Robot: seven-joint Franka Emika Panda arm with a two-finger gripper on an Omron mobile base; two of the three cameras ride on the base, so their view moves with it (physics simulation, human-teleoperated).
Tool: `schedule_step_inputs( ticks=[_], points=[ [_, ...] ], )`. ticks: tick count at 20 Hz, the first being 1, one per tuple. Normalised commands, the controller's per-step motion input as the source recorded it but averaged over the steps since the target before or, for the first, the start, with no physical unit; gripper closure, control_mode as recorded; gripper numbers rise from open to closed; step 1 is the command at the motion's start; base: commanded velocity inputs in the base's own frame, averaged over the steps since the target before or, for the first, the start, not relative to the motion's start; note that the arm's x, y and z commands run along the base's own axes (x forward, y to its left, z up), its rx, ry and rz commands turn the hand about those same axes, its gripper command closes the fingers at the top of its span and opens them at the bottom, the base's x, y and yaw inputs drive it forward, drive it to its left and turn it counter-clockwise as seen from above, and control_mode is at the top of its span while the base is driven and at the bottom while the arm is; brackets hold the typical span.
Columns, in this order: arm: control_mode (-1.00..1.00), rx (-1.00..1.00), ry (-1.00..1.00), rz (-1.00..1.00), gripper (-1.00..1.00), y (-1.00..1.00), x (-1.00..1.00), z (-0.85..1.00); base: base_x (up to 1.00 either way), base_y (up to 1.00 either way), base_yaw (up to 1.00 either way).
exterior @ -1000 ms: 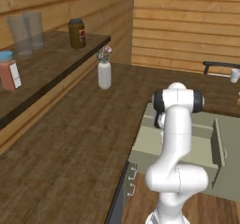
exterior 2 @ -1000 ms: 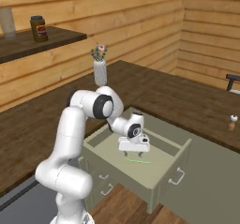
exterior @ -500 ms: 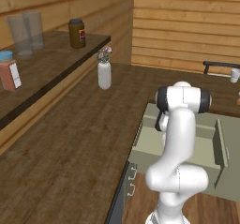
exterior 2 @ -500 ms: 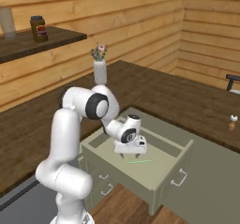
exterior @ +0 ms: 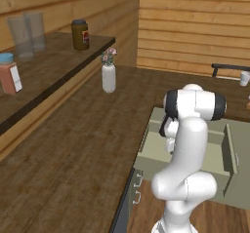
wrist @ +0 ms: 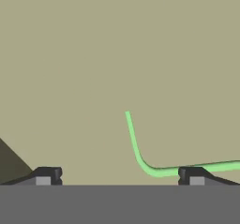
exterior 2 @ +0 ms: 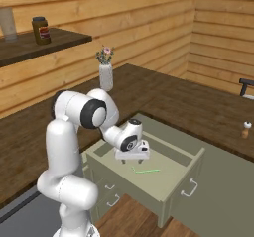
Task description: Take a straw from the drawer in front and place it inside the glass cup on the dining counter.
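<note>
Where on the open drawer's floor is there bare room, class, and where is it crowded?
The drawer floor is bare toward its front wall and right corner. It is crowded near the back, where the open hand hangs just above the straw.

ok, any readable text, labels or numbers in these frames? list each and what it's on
No legible text in any view.
Brown jar on the shelf: red label, too blurred to read.
Reddish carton with a blue lid: white label patch, nothing legible.
Drawer, straw, vase: no markings.
</note>
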Motion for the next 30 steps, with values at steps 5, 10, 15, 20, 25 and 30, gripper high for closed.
schedule_step_inputs(
  ticks=[5, 10, 15, 20, 25, 30],
  points=[
    [-1.0, 0.0, 0.0, 0.0, -1.0, 0.0, 0.0, -0.08, 0.0, 0.0, 0.0],
    [-1.0, 0.0, 0.0, 0.0, -1.0, -0.02, 0.0, -0.11, 0.0, 0.0, 0.0],
    [-1.0, 0.0, 0.01, 0.0, -1.0, -0.12, 0.0, -0.27, 0.0, 0.0, 0.0],
    [-1.0, 0.0, 0.0, 0.0, -1.0, -0.17, 0.09, -0.28, 0.0, 0.0, 0.0],
    [-1.0, 0.0, 0.0, 0.0, -1.0, -0.08, 0.16, -0.31, 0.0, 0.0, 0.0],
    [-1.0, 0.0, 0.0, 0.0, -1.0, -0.01, 0.27, -0.36, 0.0, 0.0, 0.0]
  ],
)
